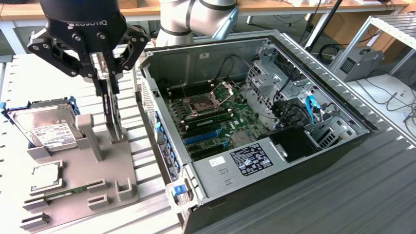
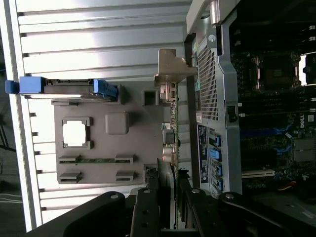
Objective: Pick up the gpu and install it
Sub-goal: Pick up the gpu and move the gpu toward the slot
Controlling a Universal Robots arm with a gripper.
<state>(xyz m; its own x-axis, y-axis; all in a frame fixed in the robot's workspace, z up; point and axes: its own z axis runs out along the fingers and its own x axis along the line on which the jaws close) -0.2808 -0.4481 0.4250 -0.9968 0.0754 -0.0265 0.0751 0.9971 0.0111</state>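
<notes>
ROBOTIQ hand [image 1: 107, 78] partly closed, pinching top edge of gpu [image 1: 114, 117]. Card upright above gray fixture [image 1: 85, 165], beside open PC case [image 1: 260, 122]. Hard drive [image 1: 48, 126] label unreadable.

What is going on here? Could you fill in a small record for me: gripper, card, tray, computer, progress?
Gripper: black gripper, at the card's top edge
Card: thin flat green circuit card, upright above the tray
Tray: grey plastic holder tray, carrying a silver boxy hard drive with white label
Computer: open black computer case, on the exterior view's right, motherboard exposed
Progress: card not yet in the case
</notes>
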